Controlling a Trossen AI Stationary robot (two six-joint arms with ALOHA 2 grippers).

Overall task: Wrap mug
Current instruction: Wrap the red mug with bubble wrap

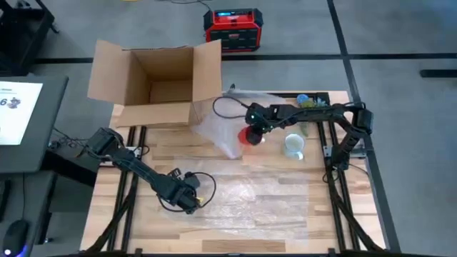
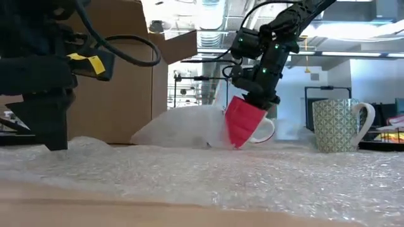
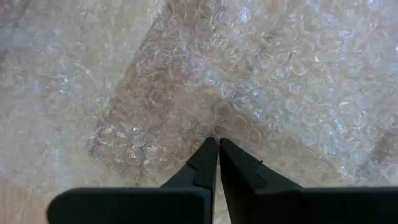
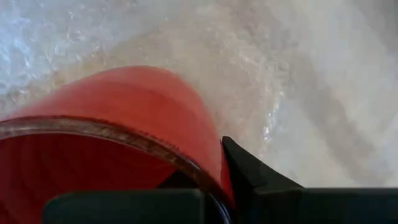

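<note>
Your right gripper pinches the red mug by its rim — tilted, base touching the bubble wrap just beneath. It's stiff, glossy, breakable; rim holds slip, so go gently. The handle sticks out to the side. Left gripper rests pressed together on the wrap, well apart.

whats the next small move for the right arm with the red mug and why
Probably lower it and lay it onto the bubble wrap. The right gripper grips the red mug by its rim, tilted, near the sheet's far edge; the left gripper rests shut on the wrap.
</note>
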